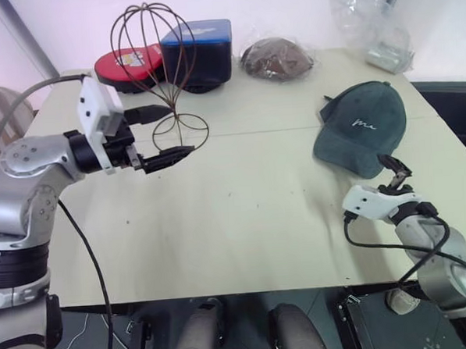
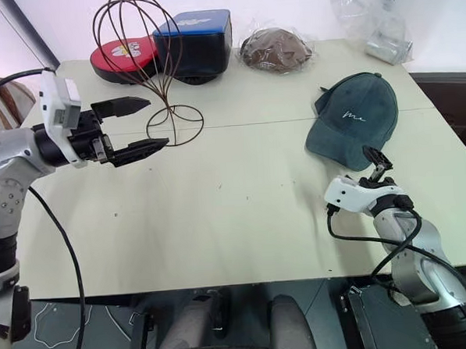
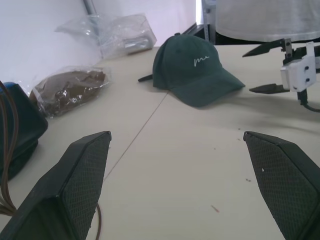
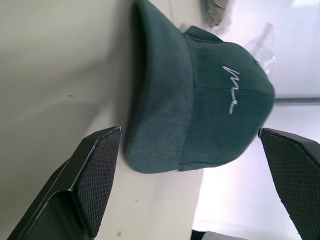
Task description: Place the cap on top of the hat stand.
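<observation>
The dark green cap (image 1: 363,128) lies on the right side of the table, its brim toward the near edge, white script on the front. My right gripper (image 1: 393,175) is level and open just in front of the brim; in the right wrist view the cap (image 4: 200,115) lies ahead between the spread fingers, untouched. The wire hat stand (image 1: 174,106) stands upright at the back left, empty. My left gripper (image 2: 158,122) hovers open beside the stand's ring base, holding nothing. The left wrist view looks across the table at the cap (image 3: 192,70) and the right gripper (image 3: 248,72).
Behind the stand sit a blue-black box (image 1: 199,51) and a red flat item (image 1: 126,67). A brown plastic-wrapped bundle (image 1: 278,59) and a clear plastic bag (image 1: 374,26) lie along the back edge. Bare table (image 1: 243,213) stretches between the stand and the cap.
</observation>
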Robot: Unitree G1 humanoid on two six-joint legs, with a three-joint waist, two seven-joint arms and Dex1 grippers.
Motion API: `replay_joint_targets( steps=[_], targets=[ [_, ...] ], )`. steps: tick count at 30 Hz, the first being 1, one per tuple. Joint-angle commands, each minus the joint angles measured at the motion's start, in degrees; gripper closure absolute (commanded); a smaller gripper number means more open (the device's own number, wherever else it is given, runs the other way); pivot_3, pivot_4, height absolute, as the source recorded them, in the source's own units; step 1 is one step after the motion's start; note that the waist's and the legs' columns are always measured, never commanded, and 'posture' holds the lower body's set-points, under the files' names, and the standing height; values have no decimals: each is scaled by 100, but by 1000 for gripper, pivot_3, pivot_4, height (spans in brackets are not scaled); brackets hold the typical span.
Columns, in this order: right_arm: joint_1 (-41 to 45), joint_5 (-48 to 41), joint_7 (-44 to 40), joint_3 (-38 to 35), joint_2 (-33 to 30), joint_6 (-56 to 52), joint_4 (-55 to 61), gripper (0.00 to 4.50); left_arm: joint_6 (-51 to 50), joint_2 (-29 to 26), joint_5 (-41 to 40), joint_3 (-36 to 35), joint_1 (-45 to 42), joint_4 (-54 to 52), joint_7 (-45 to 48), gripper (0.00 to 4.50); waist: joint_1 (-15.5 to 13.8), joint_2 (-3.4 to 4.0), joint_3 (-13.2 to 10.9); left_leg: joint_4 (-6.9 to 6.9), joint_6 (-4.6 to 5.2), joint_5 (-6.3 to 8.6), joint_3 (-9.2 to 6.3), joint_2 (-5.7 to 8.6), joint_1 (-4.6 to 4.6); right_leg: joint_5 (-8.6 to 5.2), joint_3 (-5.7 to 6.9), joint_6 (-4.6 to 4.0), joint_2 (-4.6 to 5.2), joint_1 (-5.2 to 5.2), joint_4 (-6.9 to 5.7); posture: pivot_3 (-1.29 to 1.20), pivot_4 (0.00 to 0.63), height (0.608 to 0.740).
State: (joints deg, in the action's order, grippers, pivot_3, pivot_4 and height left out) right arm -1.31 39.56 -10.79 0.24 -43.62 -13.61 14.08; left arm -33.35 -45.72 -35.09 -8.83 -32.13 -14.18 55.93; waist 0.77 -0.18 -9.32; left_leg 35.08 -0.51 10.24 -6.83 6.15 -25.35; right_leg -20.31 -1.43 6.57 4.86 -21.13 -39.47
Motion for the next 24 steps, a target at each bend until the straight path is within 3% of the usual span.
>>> replay_joint_targets(
  steps=[1,7,16,24],
  targets=[
    [239,191,185,-26,108,-31,-110,0,-50,-115,-119,-271,-19,-257,-121,33,-3,0,0,1,0,0,0,0,0,0,0,0,0,1,0,0,150,740],
    [388,103,-12,59,378,-158,-205,0,-128,-137,-157,-308,11,-350,-210,33,0,0,0,0,-1,0,0,0,1,0,-1,0,-2,1,-1,0,150,740],
    [-121,47,-343,-34,515,-275,323,0,-159,-143,-175,-337,54,-377,-248,33,1,0,1,1,1,0,0,-1,2,0,-2,0,-5,2,-3,0,150,740],
    [75,126,73,65,792,-269,-215,0,-151,-122,-181,-309,43,-381,-267,33,3,-1,2,1,-1,-1,0,-2,4,0,-3,0,-6,2,-5,0,150,740]
  ],
)
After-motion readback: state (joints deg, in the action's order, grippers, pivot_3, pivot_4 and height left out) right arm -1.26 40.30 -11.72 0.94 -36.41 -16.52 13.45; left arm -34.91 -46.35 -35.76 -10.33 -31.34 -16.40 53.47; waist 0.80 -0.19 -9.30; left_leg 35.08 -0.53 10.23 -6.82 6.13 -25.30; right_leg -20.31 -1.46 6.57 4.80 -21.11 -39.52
